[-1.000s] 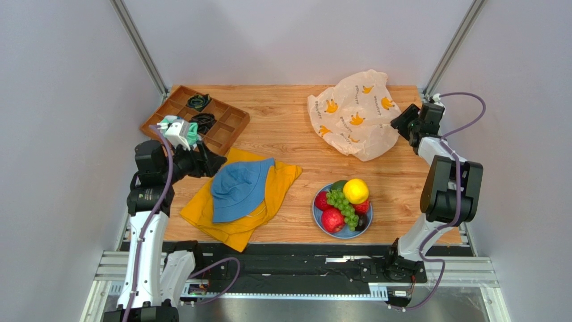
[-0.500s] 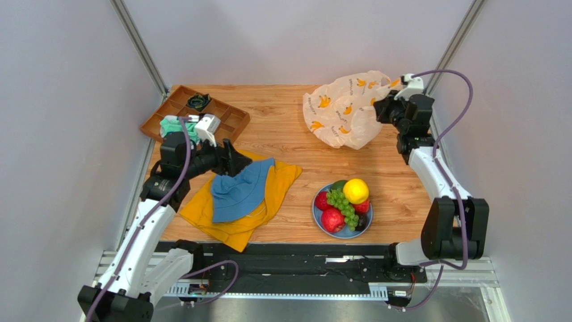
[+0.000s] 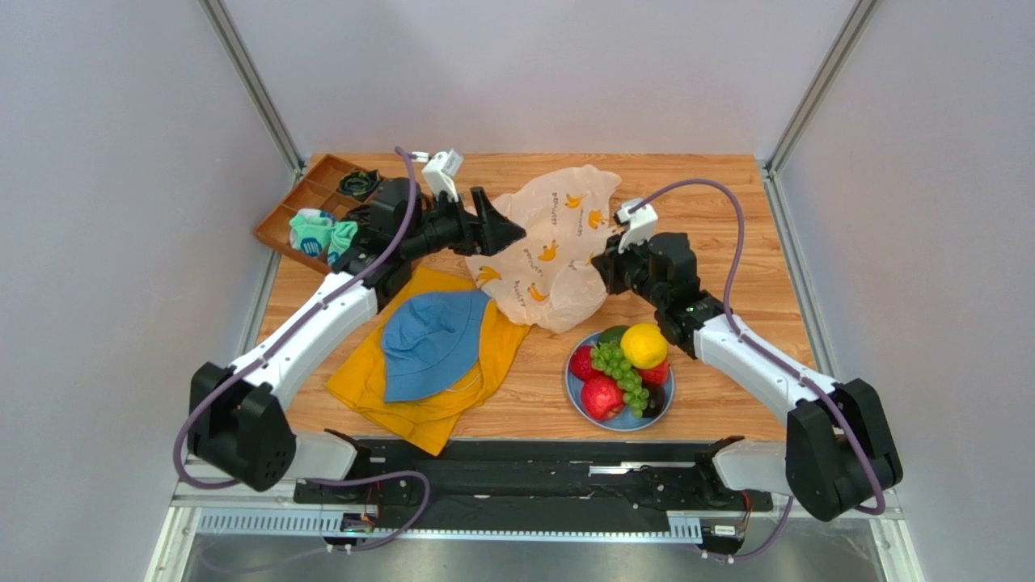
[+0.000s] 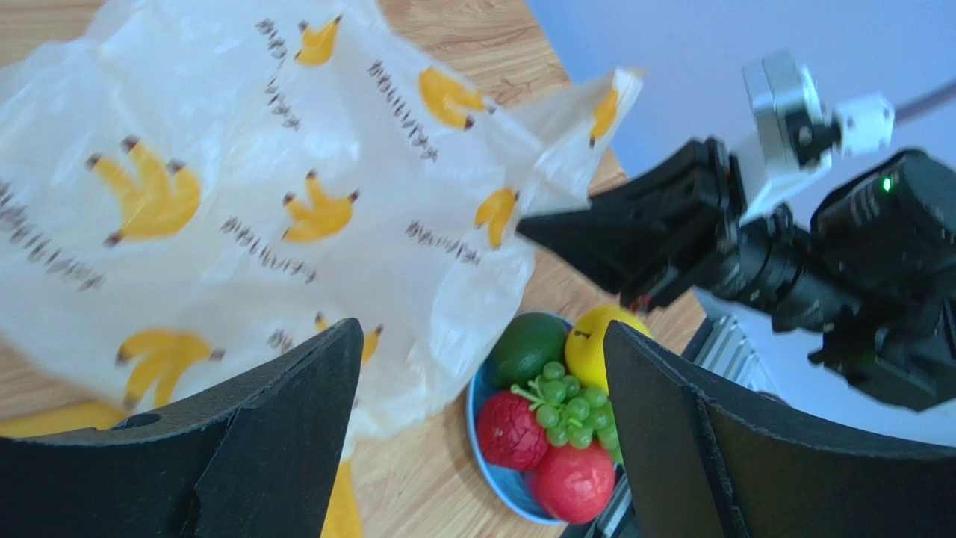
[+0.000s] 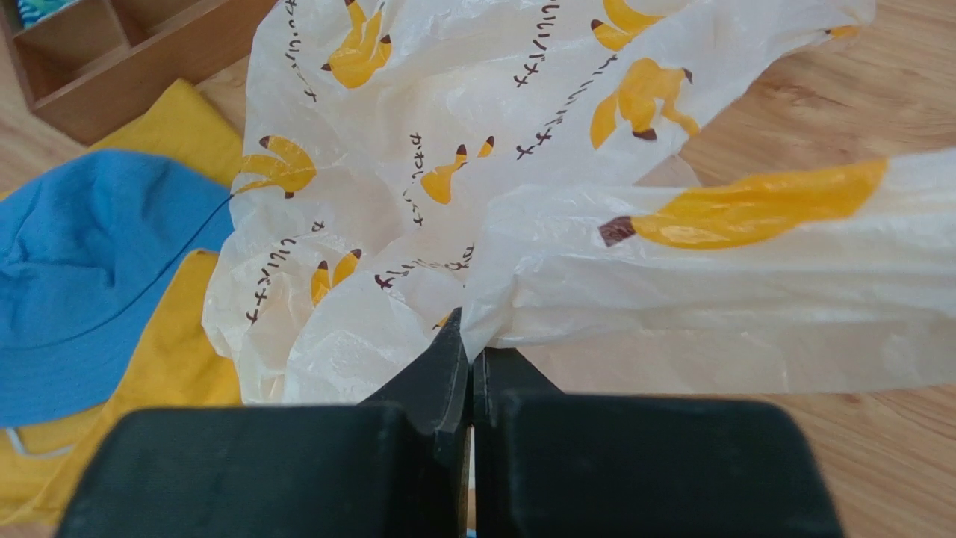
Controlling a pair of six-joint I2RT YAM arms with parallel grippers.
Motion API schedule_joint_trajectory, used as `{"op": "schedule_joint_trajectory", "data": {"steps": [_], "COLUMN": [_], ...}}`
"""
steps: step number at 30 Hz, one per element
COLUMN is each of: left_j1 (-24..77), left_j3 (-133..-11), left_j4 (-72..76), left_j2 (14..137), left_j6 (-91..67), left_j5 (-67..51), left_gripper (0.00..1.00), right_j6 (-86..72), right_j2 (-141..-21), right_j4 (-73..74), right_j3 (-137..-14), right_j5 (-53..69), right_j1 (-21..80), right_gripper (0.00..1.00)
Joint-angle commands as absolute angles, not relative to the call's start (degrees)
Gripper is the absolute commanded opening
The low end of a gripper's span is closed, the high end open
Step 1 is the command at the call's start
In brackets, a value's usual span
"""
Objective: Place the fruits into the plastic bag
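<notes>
- Both arms pointed at the plastic bag (image 3: pixel 553 249), which lay crumpled near the middle of the table (image 3: pixel 729 218), just behind the blue plate (image 3: pixel 576 394), its near corner over the yellow cloth (image 3: pixel 510 330).
- The right gripper (image 5: pixel 466 336) was pinched tight on a fold of the bag's edge. This looked like a hold meant to keep one lip of the mouth raised.
- The left gripper (image 4: pixel 483 336) had its jaws spread wide and gripped nothing. It faced the bag's opposite side, probably lined up to take the other lip so the mouth could be pulled apart.
- All the visible fruits sat on the plate: the lemon (image 3: pixel 644 344), the grape bunch (image 3: pixel 620 367), the red fruits (image 3: pixel 601 397) and the green oval fruit (image 4: pixel 527 348). None showed inside the bag.
- With the bag so close to the plate, each carry would likely be short.
</notes>
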State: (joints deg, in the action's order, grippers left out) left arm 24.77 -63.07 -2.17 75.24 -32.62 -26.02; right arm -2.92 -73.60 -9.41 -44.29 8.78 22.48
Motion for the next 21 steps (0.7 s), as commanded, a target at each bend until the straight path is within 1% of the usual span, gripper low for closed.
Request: {"op": "schedule_joint_trajectory", "data": {"steps": [1, 8, 13, 16, 18, 21], "left_j1": [26.1, 28.2, 29.3, 29.6, 30.5, 31.5], "left_j3": [-66.3, -75.1, -78.2, -79.4, -82.2, -84.6], "left_j4": [7.6, 1.9, 3.9, 8.3, 8.0, 6.9], "left_j2": [80.8, 93.8, 99.5, 102.4, 105.3, 108.2], "left_j6": [-38.1, -35.9, -39.0, -41.8, -42.2, -41.5], "left_j5": [-26.9, -27.2, -28.6, -30.8, -33.1, -34.4], "left_gripper": [0.88, 0.90, 0.92, 0.93, 0.96, 0.97], "right_j6": [-0.7, -0.4, -0.7, -0.8, -0.8, -0.3], "right_j2": [-69.9, -67.4, -66.5, -66.4, -66.8, -67.1], "right_j4": [-11.4, -9.2, -9.0, -8.7, -8.5, -7.9], "right_j3": [-42.5, -40.8, -39.7, -39.2, -39.1, -39.1], "right_j5": [4.2, 2.8, 2.6, 3.0, 3.0, 2.6], "right_j1": [27.9, 33.9, 36.1, 36.8, 37.4, 37.9], "right_gripper": [0.00, 0.00, 0.00, 0.00, 0.00, 0.00]}}
